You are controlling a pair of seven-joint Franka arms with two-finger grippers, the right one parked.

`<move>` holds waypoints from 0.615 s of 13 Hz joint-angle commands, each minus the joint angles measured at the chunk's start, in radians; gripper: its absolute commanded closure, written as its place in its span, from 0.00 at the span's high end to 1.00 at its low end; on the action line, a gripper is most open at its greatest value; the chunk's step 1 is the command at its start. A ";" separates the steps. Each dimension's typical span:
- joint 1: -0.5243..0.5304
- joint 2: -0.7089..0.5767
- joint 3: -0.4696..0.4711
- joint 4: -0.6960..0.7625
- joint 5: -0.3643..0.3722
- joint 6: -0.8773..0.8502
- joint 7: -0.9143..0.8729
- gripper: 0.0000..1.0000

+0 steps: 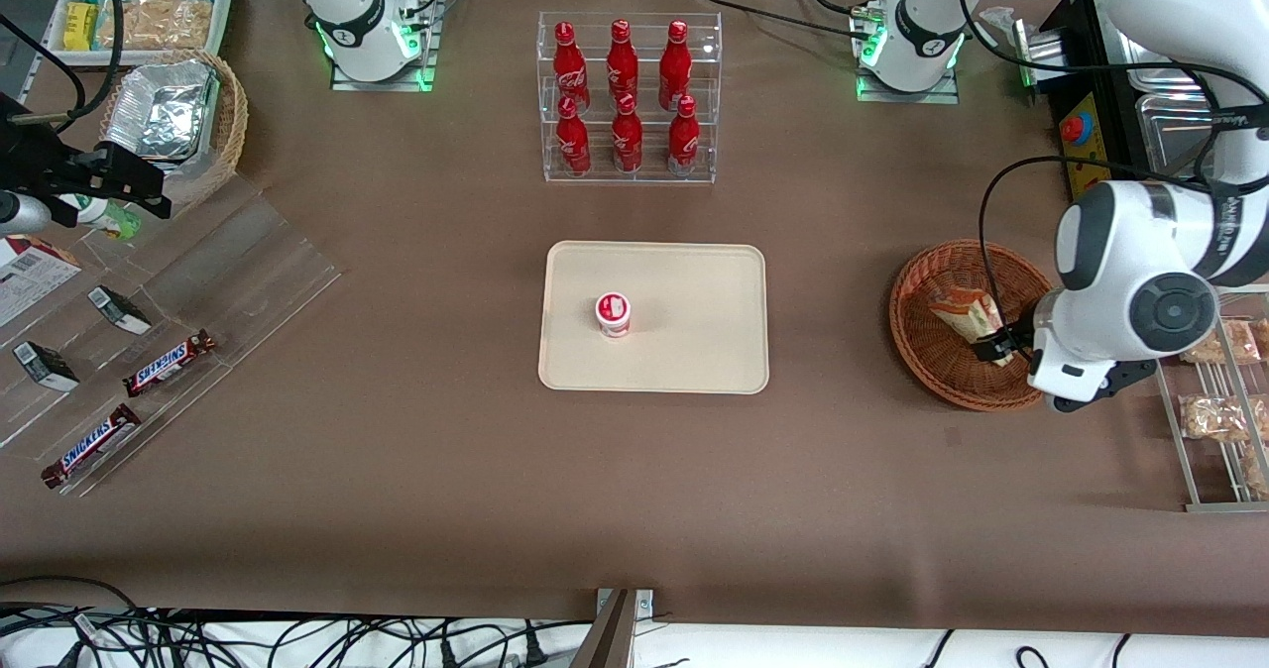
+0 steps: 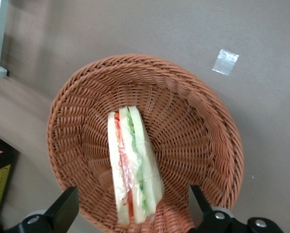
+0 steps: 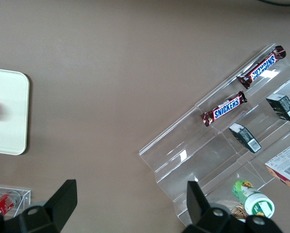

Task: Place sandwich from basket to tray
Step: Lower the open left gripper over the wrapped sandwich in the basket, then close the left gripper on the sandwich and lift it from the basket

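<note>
The gripper (image 2: 133, 213) is hovering over the basket (image 2: 198, 126), fingers (image 2: 65, 211) spread wide and gripping nothing. The sandwich (image 2: 133, 170) is lying in the basket, its long axis running straight between them, seemingly centred for a grasp.

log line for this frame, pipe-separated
phase: pre-grasp | gripper: open, above sandwich | sandwich: in basket | tray: holds small cup, no sandwich yet
</note>
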 commanded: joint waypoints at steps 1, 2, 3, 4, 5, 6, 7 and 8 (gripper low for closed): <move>-0.009 -0.026 -0.001 -0.082 0.034 0.080 -0.119 1.00; -0.012 -0.026 -0.001 -0.105 0.066 0.110 -0.183 1.00; -0.015 -0.025 -0.003 -0.125 0.106 0.124 -0.254 1.00; -0.015 -0.025 -0.004 -0.141 0.138 0.131 -0.289 1.00; -0.015 -0.026 -0.004 -0.153 0.152 0.131 -0.314 1.00; -0.015 -0.031 -0.004 -0.162 0.155 0.131 -0.322 1.00; -0.015 -0.038 -0.004 -0.182 0.155 0.143 -0.326 1.00; -0.015 -0.047 -0.006 -0.199 0.155 0.160 -0.328 1.00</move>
